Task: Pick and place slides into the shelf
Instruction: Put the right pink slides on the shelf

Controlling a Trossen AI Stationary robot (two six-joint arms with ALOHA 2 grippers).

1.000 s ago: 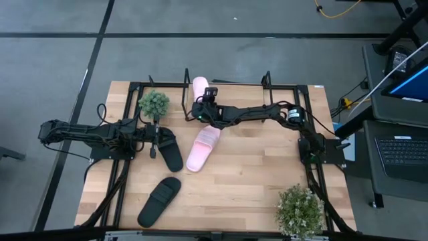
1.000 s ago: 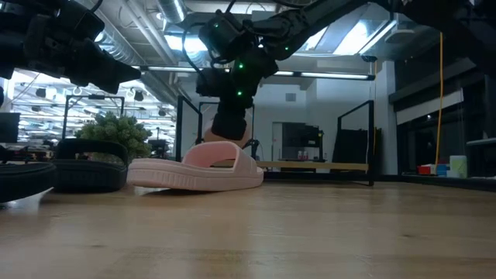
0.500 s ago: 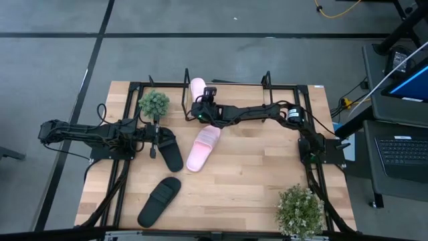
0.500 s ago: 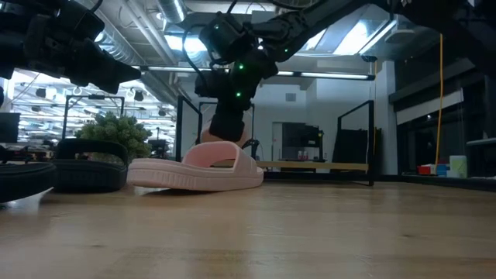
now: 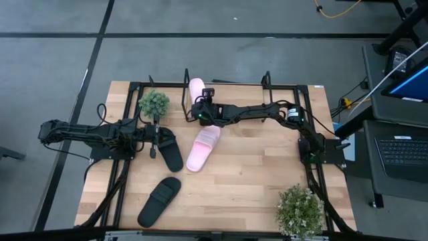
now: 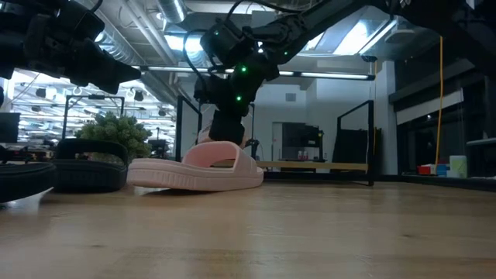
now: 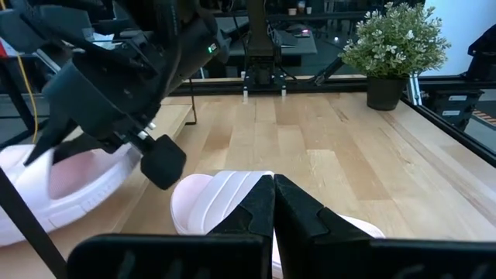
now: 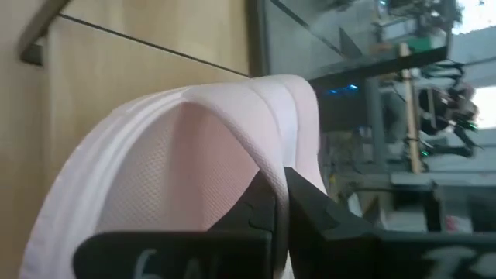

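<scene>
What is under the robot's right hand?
A pale pink slide lies on the shelf, its toe end hidden beneath the right gripper. The fingers still pinch it.

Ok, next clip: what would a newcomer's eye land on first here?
First, the right gripper stretched across to the shelf at the table's far edge, shut on a pink slide there. Next, the second pink slide lying mid-table, with two black slides nearer the left gripper.
</scene>
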